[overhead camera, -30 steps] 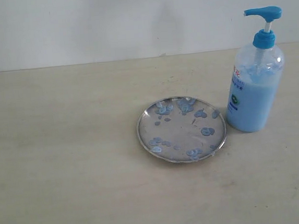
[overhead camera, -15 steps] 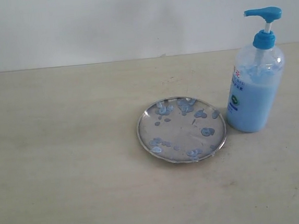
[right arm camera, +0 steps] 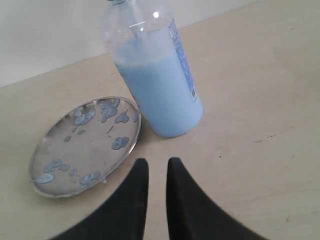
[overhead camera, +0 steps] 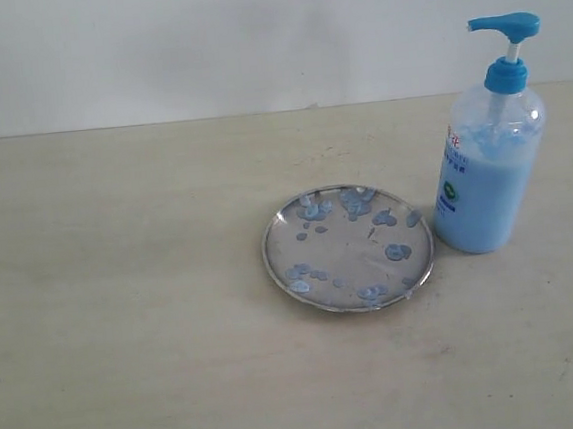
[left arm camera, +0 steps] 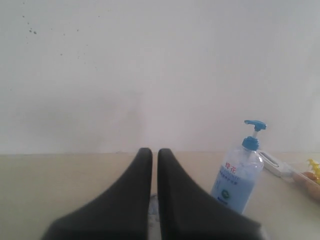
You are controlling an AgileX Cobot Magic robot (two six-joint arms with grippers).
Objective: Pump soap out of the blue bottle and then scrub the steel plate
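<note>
The steel plate (overhead camera: 356,261) lies on the table right of centre, dotted with pale blue soap blobs (overhead camera: 398,252). The blue bottle (overhead camera: 485,187) stands upright just right of it, its pump head (overhead camera: 506,25) up and light blue soap filling its lower part. Neither gripper shows in the exterior view. My left gripper (left arm camera: 155,151) is shut and empty, back from the bottle (left arm camera: 236,180). My right gripper (right arm camera: 155,161) is shut and empty above bare table, back from the bottle (right arm camera: 157,85) and the plate.
A pale wall (overhead camera: 251,37) runs along the table's far edge. In the left wrist view a small white object (left arm camera: 272,161) and yellow-orange items (left arm camera: 310,179) lie beyond the bottle. Bare tabletop (overhead camera: 112,290) stretches left of the plate.
</note>
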